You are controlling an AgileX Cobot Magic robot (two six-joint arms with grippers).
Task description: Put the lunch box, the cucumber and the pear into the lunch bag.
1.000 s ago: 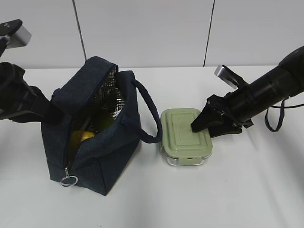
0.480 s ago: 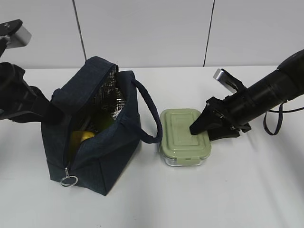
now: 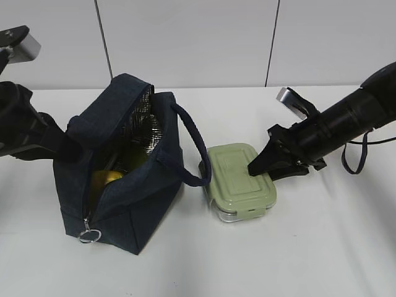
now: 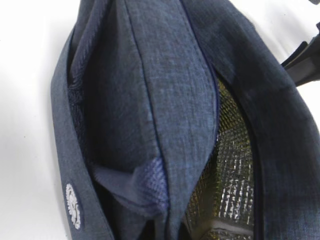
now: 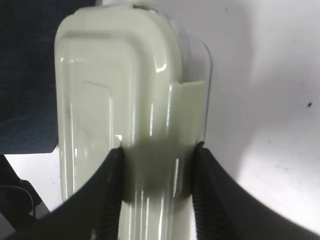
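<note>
The navy lunch bag (image 3: 133,207) stands open at the left, its foil lining showing. It fills the left wrist view (image 4: 150,100). A yellow pear (image 3: 106,178) lies inside it. I cannot make out the cucumber. My left gripper (image 3: 65,145) is at the bag's left edge, its jaws hidden by bunched fabric that it appears to pinch. The sage-lidded lunch box (image 3: 235,176) sits right of the bag, tilted, its right end raised. My right gripper (image 3: 257,167) is shut on that end. In the right wrist view both fingers clamp the lunch box (image 5: 115,90) at the gripper (image 5: 159,150).
The bag's padded handle (image 3: 192,148) loops out toward the lunch box and nearly touches it. A metal ring pull (image 3: 90,235) hangs at the bag's front corner. The white table (image 3: 297,247) is bare in front and to the right. A panelled wall stands behind.
The right gripper has raised the lunch box's right end, so the box now sits tilted and slightly turned. The bag and the left arm have not moved.
</note>
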